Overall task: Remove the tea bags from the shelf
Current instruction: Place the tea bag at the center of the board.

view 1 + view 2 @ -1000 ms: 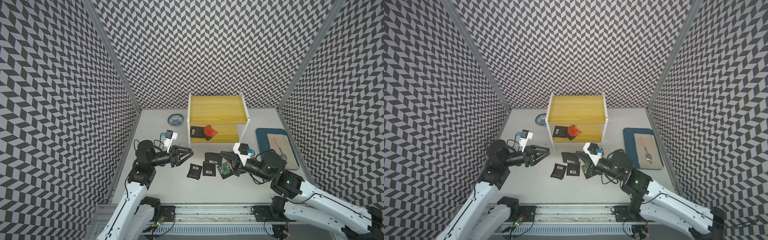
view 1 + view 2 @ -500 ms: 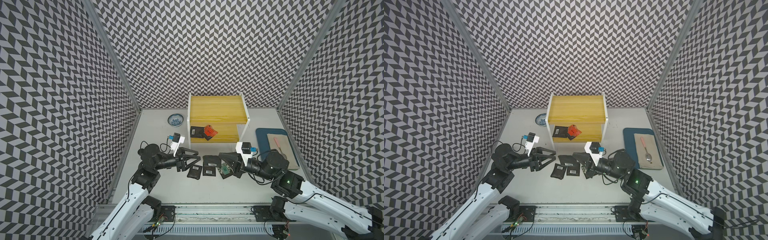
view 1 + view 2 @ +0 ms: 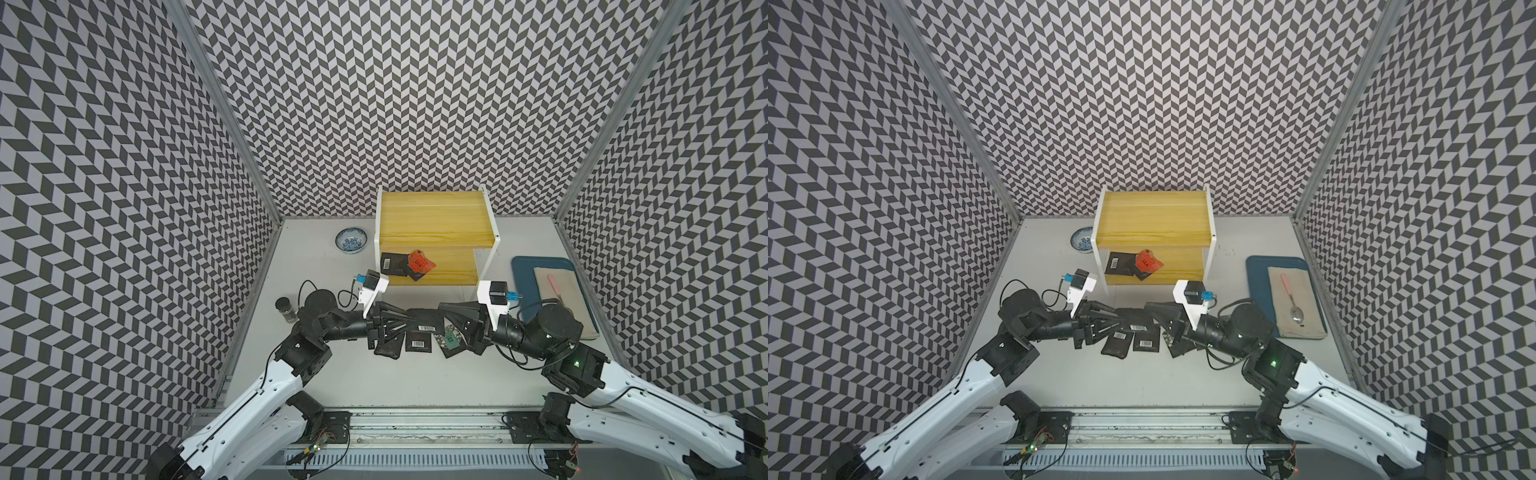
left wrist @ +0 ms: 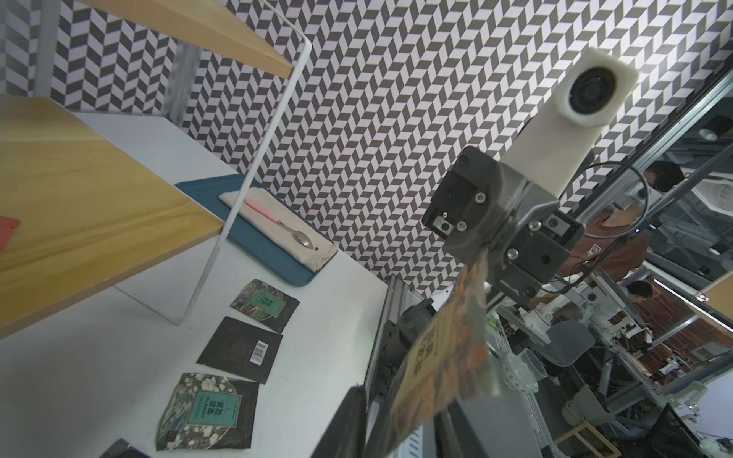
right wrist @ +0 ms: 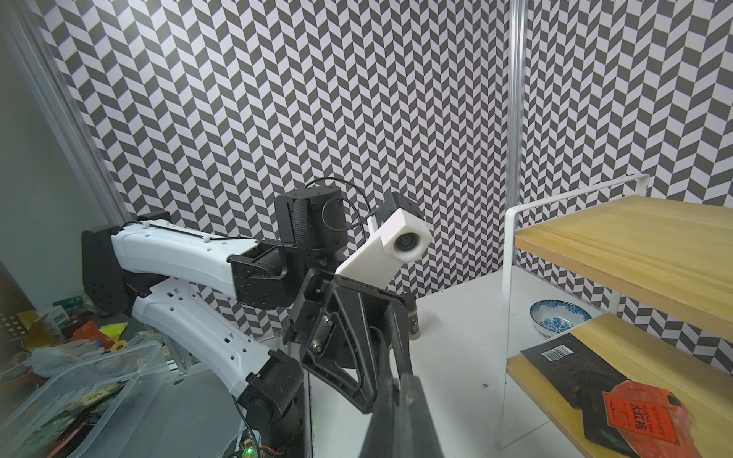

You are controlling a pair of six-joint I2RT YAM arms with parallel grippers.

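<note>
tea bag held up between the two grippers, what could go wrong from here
1. The right gripper pinches only one edge of the held tea bag, which reaches toward the left gripper; letting go before the left grips firmly could drop it onto the tea bags on the table.
2. On the shelf, the orange tea bag overlaps a black tea bag; grabbing either may drag both off.

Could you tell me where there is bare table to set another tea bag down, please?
Bare: the wide table strip between the loose tea bags and the front rail; the gap between shelf and tray; the patch between bowl and jar. Crowded: the middle, just before the shelf, where those tea bags lie.
</note>
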